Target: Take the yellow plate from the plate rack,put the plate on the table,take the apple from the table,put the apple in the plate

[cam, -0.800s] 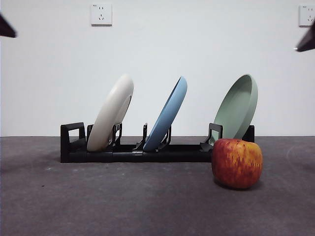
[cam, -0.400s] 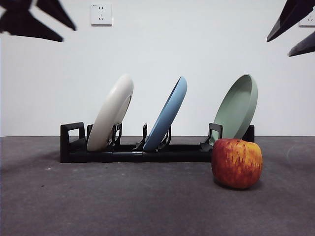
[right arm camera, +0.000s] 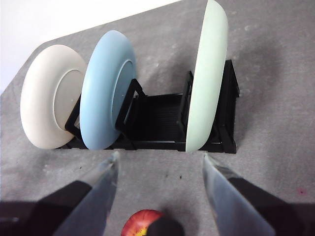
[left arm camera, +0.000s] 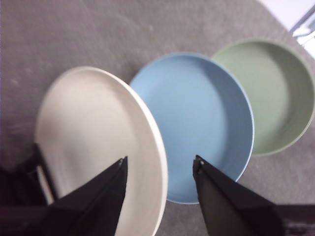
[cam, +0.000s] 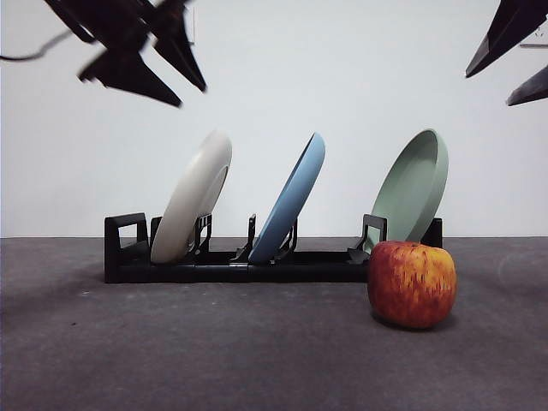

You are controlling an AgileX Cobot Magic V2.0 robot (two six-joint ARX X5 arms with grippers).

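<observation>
The yellow plate (cam: 193, 197) leans in the left slot of the black plate rack (cam: 124, 250). My left gripper (cam: 190, 96) hangs open above and slightly left of the plate's top edge. In the left wrist view, the left gripper (left arm camera: 160, 160) has its jaws spread over the yellow plate's (left arm camera: 93, 132) rim without touching it. The apple (cam: 412, 283) sits on the table (cam: 214, 351) in front of the rack's right end. My right gripper (cam: 490, 87) is open, high at the top right. In the right wrist view, the right gripper (right arm camera: 161, 156) is above the apple (right arm camera: 145, 221).
A blue plate (cam: 291, 201) stands in the rack's middle slot and a pale green plate (cam: 415, 184) in the right slot. Behind them is a white wall with a socket (cam: 538, 34).
The left gripper has come down and to the right from the top left corner, toward the yellow plate's top. The right gripper has come further into view at the top right and holds there.
</observation>
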